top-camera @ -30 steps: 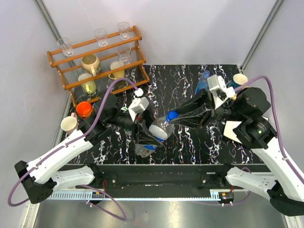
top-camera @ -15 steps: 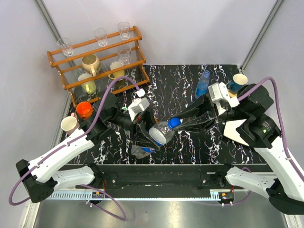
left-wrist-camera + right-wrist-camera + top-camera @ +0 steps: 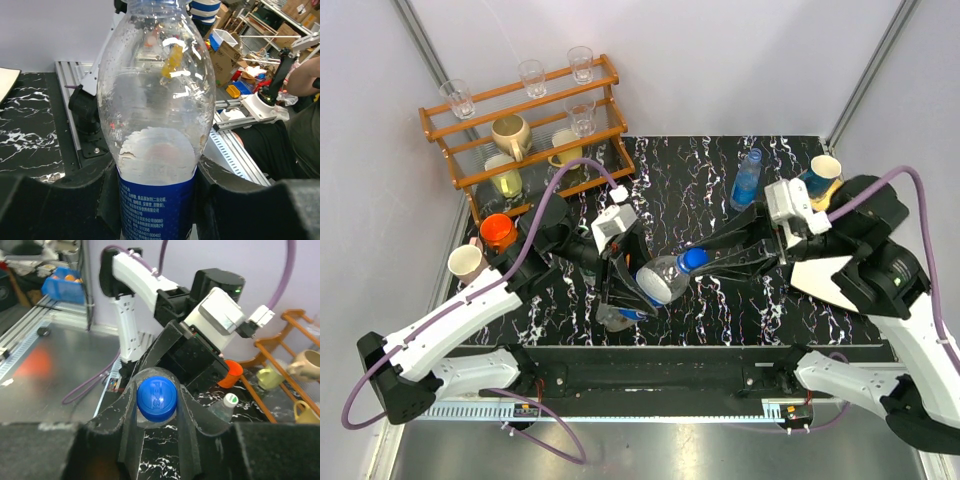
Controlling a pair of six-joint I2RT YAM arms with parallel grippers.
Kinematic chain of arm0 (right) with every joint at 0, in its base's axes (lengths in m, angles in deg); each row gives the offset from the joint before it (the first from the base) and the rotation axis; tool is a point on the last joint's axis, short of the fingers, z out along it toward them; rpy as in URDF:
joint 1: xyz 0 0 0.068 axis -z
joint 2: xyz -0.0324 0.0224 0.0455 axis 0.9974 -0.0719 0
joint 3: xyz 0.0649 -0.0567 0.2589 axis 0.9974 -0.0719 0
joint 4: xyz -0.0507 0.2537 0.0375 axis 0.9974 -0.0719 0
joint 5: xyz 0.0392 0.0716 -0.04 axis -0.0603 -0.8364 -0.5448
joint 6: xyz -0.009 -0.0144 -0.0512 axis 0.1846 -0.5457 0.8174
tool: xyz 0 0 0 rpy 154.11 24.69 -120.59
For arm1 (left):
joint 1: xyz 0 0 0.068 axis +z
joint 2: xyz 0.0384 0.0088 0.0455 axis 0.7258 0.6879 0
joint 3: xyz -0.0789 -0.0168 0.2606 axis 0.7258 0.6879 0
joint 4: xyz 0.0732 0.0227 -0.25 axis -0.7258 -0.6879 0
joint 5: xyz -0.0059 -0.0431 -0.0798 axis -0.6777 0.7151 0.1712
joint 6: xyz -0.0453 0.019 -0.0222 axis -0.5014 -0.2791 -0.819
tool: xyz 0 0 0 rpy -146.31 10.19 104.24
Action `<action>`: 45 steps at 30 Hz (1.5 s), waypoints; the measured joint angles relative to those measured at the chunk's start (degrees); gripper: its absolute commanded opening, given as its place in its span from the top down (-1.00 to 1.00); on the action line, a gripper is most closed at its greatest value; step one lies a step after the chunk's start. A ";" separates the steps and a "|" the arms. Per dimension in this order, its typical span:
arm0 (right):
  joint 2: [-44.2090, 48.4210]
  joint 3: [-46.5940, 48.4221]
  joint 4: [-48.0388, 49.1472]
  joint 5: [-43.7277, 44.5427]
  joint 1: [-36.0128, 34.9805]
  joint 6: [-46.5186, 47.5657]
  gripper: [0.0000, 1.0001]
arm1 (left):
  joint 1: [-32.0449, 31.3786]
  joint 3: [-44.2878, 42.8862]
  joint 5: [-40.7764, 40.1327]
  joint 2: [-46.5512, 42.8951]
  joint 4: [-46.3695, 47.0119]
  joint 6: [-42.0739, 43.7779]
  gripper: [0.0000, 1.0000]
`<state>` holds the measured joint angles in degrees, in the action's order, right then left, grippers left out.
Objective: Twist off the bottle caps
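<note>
Clear blue-labelled bottle (image 3: 658,280): held up off the bench (image 3: 700,180) between the two arms; tilted, with its neck toward the right arm
Blue cap (image 3: 693,259): on the neck, not yet off; it faces the right wrist camera squarely
Left tool (image 3: 156,200): pressed onto the bottle's body at the label, one finger on each side
Right tool (image 3: 156,405): pinching the blue cap between its two fingers
Step in hand: by the look of it, the twist that loosens this cap
Doing it well: hold the body firmly enough that it does not spin with the cap, but no harder, since the thin wall would likely dent; turn the right wrist about the neck's own line so the cap stays centred in the fingers; draw back along that line as the thread lets go; if the wrist runs out of turn, let go, wind back and grip again
Main risk: the cap slipping in the fingers, or the bottle swivelling in the left grip
Other objects: translucent blue bottle (image 3: 747,178) upright at the far right of the bench; squat orange cup (image 3: 497,231) at the left edge, near the wooden rack (image 3: 520,120)
</note>
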<state>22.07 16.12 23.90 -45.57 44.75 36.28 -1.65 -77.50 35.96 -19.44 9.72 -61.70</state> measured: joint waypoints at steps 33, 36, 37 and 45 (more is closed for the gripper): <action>-18.45 -45.57 14.75 91.19 4.79 -41.66 1.00 | 0.90 3.96 -27.02 -11.61 -14.51 17.57 0.01; -24.09 -45.57 17.97 89.05 8.50 -42.77 1.00 | 0.90 4.63 -28.39 -13.20 -14.93 17.64 0.00; -25.92 -45.53 18.82 88.48 9.44 -43.06 1.00 | 0.90 4.85 -28.81 -13.77 -15.21 17.70 0.00; -38.84 -41.77 21.16 83.49 12.11 -43.54 1.00 | 0.90 5.84 -30.25 -14.84 -16.06 18.01 -0.03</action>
<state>-16.77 -25.64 45.06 37.92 56.86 -7.26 -0.75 -71.67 5.71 -34.28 -6.34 -43.69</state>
